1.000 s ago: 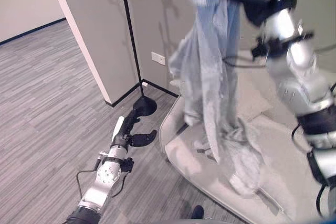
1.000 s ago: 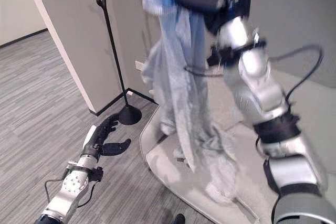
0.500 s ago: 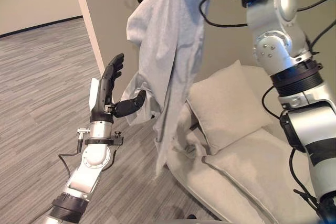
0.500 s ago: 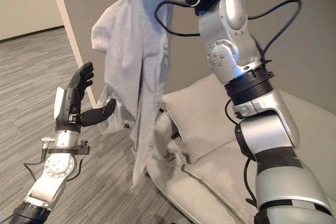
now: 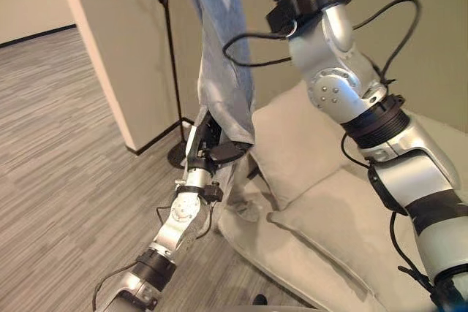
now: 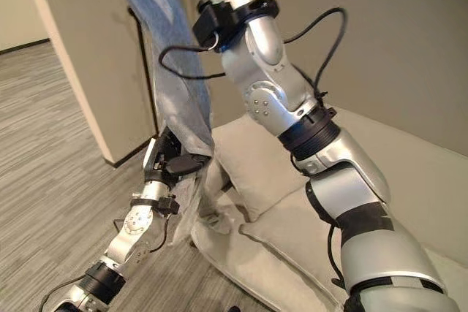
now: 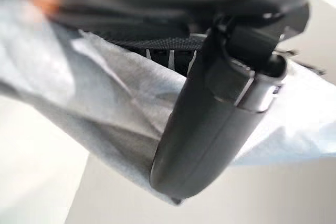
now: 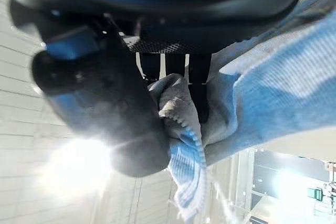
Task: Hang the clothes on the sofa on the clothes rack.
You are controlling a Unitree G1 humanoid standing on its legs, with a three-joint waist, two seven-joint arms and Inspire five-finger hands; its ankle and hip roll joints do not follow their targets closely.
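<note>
Hanging from the raised right hand (image 8: 121, 124), whose thumb and fingers pinch its zip edge, the pale blue-grey garment (image 5: 223, 71) drapes before the thin black clothes rack pole (image 5: 172, 71). Left hand (image 7: 210, 124) is open around its lower hem beside the beige sofa's (image 5: 329, 246) front edge.

You have a beige sofa (image 5: 344, 268) standing on grey wood-patterned flooring (image 5: 66, 151). 2 cushions lie on it: 1 (image 5: 292, 144) leaning near the back, 1 (image 5: 344, 217) flat on the seat just beside it.
</note>
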